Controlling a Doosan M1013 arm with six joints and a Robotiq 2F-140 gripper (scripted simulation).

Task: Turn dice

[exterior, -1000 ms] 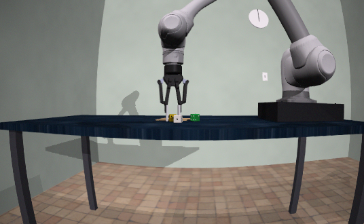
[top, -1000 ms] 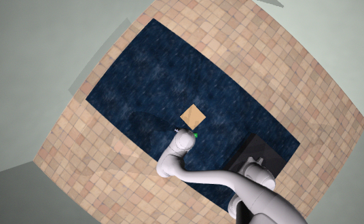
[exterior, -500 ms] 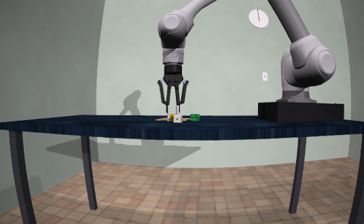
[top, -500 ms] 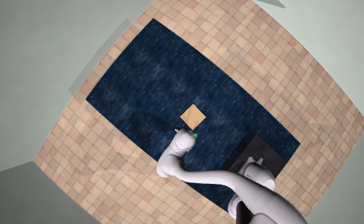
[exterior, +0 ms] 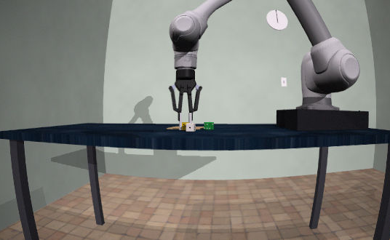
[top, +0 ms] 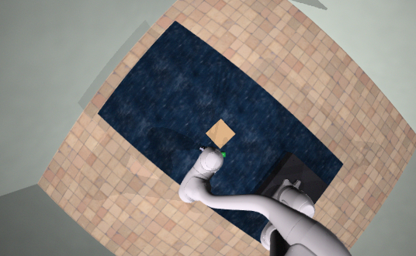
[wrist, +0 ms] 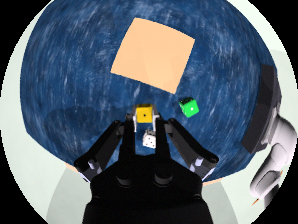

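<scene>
The tan square mat (top: 220, 133) lies flat on the dark blue table; it also shows in the wrist view (wrist: 154, 55). All three dice lie off the mat, beside its near edge. My gripper (exterior: 185, 123) points straight down at table level and is shut on the yellow die (wrist: 144, 116), which sits between the fingertips. The white die (wrist: 149, 140) lies right next to the yellow one, just outside the fingers, with one pip facing the exterior camera (exterior: 190, 127). The green die (wrist: 189, 107) (exterior: 209, 125) lies apart to the right.
The robot's black base block (exterior: 321, 119) stands on the right part of the table. The arm hides the yellow and white dice in the top view; only the green die (top: 223, 154) peeks out there.
</scene>
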